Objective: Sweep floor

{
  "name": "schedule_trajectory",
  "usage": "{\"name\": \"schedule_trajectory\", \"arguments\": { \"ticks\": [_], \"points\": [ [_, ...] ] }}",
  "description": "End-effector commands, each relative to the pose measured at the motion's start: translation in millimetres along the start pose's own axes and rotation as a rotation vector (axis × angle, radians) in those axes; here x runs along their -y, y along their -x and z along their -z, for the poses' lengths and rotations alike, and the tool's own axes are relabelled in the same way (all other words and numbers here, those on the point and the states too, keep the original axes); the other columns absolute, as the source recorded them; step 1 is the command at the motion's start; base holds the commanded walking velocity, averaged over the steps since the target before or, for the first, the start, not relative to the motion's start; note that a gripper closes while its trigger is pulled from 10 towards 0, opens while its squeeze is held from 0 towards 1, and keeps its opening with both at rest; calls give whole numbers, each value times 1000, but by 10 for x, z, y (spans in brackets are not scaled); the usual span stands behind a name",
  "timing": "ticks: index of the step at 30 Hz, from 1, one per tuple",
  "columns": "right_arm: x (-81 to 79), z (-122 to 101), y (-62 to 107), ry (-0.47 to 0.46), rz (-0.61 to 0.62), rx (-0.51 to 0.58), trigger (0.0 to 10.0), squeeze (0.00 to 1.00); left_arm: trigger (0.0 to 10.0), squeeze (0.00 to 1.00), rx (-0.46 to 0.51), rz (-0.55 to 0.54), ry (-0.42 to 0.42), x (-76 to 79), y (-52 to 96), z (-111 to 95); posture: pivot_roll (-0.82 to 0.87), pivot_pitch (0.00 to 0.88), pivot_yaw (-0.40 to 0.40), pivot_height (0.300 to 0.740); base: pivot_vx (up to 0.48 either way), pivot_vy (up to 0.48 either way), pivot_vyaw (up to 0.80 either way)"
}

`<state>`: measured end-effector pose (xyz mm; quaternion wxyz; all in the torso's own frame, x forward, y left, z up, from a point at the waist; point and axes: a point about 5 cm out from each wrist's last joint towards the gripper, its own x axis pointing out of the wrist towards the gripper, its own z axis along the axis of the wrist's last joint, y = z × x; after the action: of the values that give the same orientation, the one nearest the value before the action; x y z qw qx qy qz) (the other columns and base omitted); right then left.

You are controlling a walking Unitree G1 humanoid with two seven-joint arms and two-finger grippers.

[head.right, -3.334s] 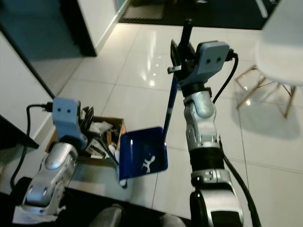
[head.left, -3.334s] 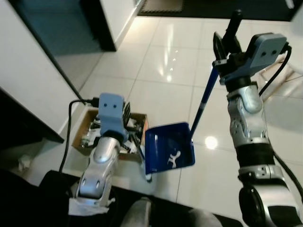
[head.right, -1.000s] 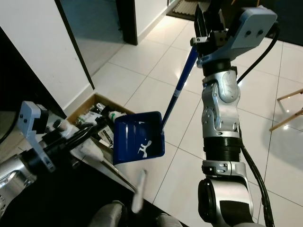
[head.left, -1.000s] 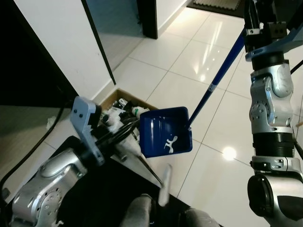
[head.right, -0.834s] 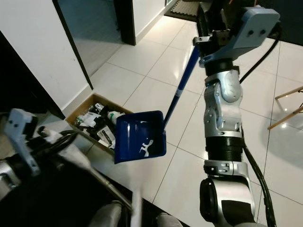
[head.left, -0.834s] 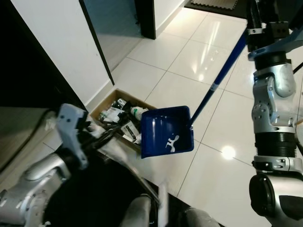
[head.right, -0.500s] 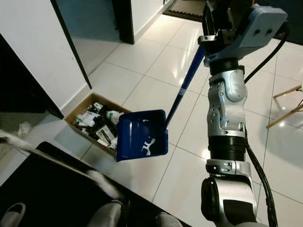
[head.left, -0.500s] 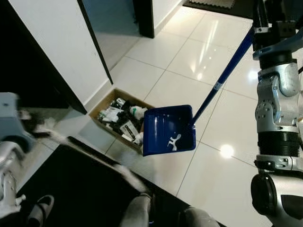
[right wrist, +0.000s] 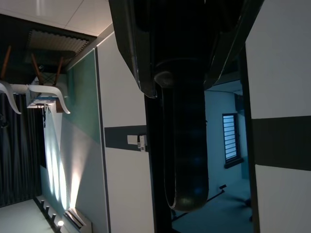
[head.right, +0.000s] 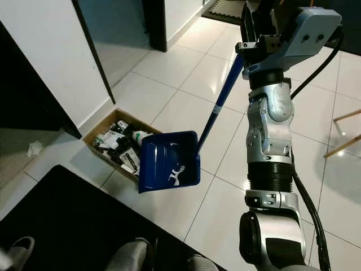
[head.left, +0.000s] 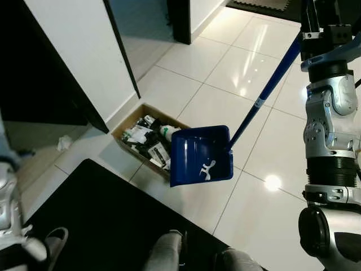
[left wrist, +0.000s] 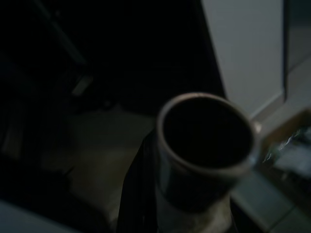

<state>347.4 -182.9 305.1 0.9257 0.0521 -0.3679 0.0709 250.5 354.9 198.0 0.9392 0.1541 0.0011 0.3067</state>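
Observation:
A blue dustpan hangs tilted above the white tile floor, its rim next to a cardboard box. Its long blue handle rises to my right gripper, which is shut on the black grip at the top. My left arm sits at the far left edge of the head view. In the dark left wrist view, the open end of a metal broom tube stands close before the camera, with the left gripper shut on it. A crumpled paper scrap lies on the floor by the wall.
The cardboard box full of rubbish stands against the white wall. A black mat covers the floor in front of my legs, with a shoe on its left. A dark door frame stands behind, and a chair leg at right.
My left arm has swung from the middle out to the far left edge, taking the broom stick out of the head views. The dustpan has stayed almost still.

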Motion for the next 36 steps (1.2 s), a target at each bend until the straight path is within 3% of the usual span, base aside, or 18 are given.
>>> {"name": "schedule_trajectory", "arguments": {
  "ticks": [1,36],
  "points": [
    [-27,-140,-57,12,-13,80,10000,0,10000,0,41,-27,12,16,13,-45,123,99,47,740,416,0,0],
    [-106,-105,-55,-13,-42,74,10000,0,10000,0,67,-64,37,90,-27,-43,122,97,46,740,480,0,0]
  ]
}}
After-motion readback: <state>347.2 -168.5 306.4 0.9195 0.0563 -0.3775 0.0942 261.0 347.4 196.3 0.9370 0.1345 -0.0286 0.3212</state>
